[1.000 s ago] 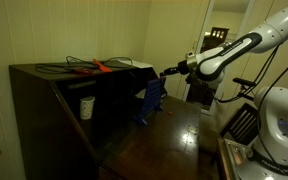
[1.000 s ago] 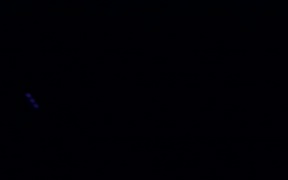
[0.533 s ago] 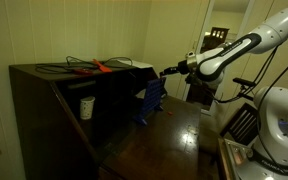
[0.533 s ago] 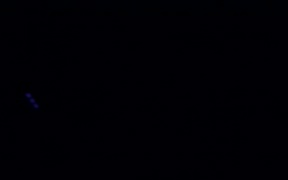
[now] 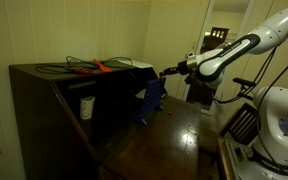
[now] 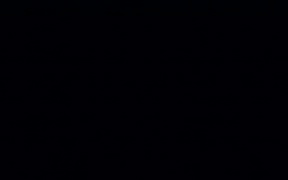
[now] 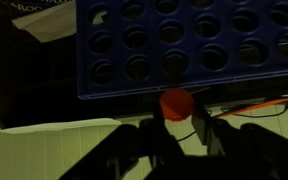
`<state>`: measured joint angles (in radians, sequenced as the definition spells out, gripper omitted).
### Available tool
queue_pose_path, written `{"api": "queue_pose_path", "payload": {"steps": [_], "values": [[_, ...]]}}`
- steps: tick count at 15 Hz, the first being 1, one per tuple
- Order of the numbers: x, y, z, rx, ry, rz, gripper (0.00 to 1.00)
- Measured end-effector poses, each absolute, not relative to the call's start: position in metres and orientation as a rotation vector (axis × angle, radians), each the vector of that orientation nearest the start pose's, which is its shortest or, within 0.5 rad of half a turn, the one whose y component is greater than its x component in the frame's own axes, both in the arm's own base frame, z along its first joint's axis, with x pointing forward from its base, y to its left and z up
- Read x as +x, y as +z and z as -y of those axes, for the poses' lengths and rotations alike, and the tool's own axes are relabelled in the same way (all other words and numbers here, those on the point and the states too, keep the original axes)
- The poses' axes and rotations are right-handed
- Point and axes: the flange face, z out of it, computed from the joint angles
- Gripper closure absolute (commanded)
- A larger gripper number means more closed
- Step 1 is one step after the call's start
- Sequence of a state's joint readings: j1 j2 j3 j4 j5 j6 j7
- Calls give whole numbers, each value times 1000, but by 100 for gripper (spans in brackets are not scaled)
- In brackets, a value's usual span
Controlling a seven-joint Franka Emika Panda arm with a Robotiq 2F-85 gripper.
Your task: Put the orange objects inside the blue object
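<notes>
The blue object (image 7: 184, 45) is an upright blue grid with rows of round holes; it fills the top of the wrist view. In an exterior view the blue object (image 5: 150, 103) stands on the dark table beside the cabinet. My gripper (image 7: 177, 120) is shut on one orange object (image 7: 176, 103), a small round disc held right at the grid's edge. From outside, the gripper (image 5: 167, 72) hovers just above the grid's top. A tiny orange speck (image 5: 165, 112) lies on the table next to the grid.
A dark wooden cabinet (image 5: 44, 100) stands beside the grid, with black cables and a long orange-red tool (image 5: 99, 67) on top. A white cup (image 5: 86, 106) sits on its shelf. One exterior view is fully black.
</notes>
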<state>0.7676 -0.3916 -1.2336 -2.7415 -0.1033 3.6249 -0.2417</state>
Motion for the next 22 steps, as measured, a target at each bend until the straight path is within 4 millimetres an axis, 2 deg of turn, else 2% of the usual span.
{"api": "queue_pose_path", "payload": {"steps": [22], "values": [[401,383,189,-2670,-1641,-385,91]]}}
